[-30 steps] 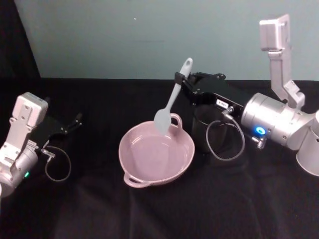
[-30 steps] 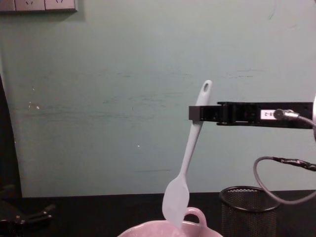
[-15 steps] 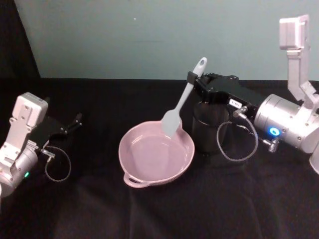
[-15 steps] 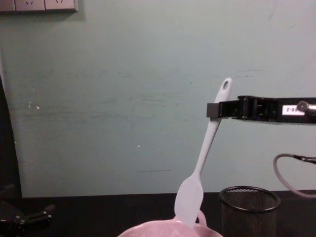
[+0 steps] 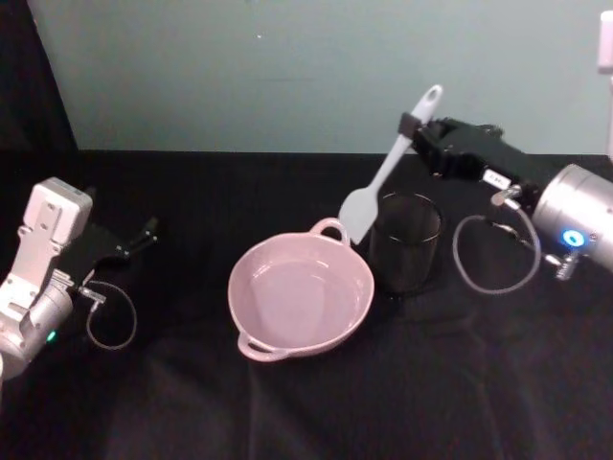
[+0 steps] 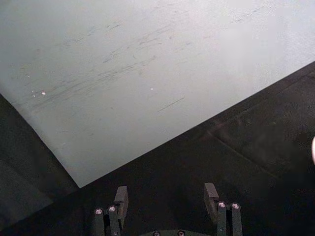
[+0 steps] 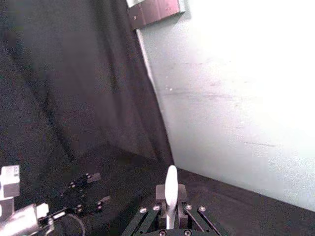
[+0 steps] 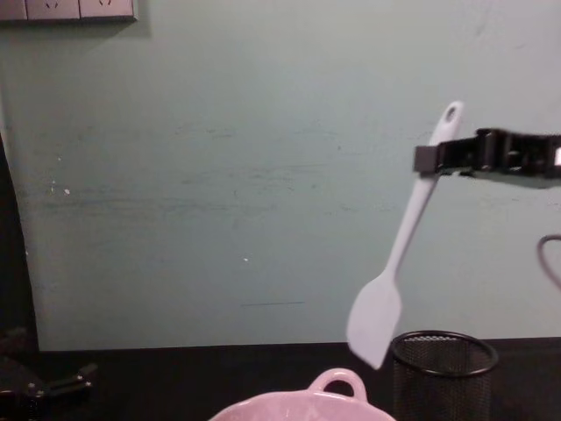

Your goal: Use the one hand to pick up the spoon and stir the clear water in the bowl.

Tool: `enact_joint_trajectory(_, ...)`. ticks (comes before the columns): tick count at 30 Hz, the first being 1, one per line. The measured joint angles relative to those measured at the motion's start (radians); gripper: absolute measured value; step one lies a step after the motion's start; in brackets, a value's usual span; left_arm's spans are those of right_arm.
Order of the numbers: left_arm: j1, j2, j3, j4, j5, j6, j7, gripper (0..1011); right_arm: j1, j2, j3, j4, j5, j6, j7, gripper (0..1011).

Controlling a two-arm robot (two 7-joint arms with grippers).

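Evidently for reach, the black right gripper [image 5: 412, 129], upper right, pinches the slim white plastic spoon [image 5: 383, 177] near its handle end; left gripper [image 5: 142, 240] idles lower left, gaping empty.

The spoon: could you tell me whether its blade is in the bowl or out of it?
Out. The spoon hangs in the air, blade above the bowl's rim, held by the right end effector.

Bowl [image 5: 235, 292] mid-table, mesh cup [image 5: 405, 244] at its right, spoon [image 5: 388, 172] aloft.
We saw the bowl at the middle of the table [image 5: 287, 412] with the mesh cup just beside it. The right gripper [image 5: 412, 125] held the spoon's handle above the cup, with the blade seemingly hanging between cup and bowl rim. The left gripper [image 5: 144, 233] sat well apart, far left.
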Motion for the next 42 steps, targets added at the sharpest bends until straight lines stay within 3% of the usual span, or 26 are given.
enact_joint_trajectory(7, 0.0, 0.0, 0.0, 0.0, 0.0, 0.0, 0.0, 1011, -0.026, 0.042, 0.043, -0.028, 0.025, -0.019, -0.034, 123)
enact_joint_trajectory(17, 0.0, 0.0, 0.0, 0.0, 0.0, 0.0, 0.0, 1011, -0.041, 0.088, 0.063, -0.043, 0.031, -0.033, -0.079, 123)
enact_joint_trajectory(26, 0.0, 0.0, 0.0, 0.0, 0.0, 0.0, 0.0, 1011, 0.005, 0.096, 0.036, 0.01, 0.012, -0.021, -0.086, 123)
enact_joint_trajectory(42, 0.0, 0.0, 0.0, 0.0, 0.0, 0.0, 0.0, 1011, 0.089, 0.054, -0.031, 0.128, -0.056, -0.011, -0.073, 123)
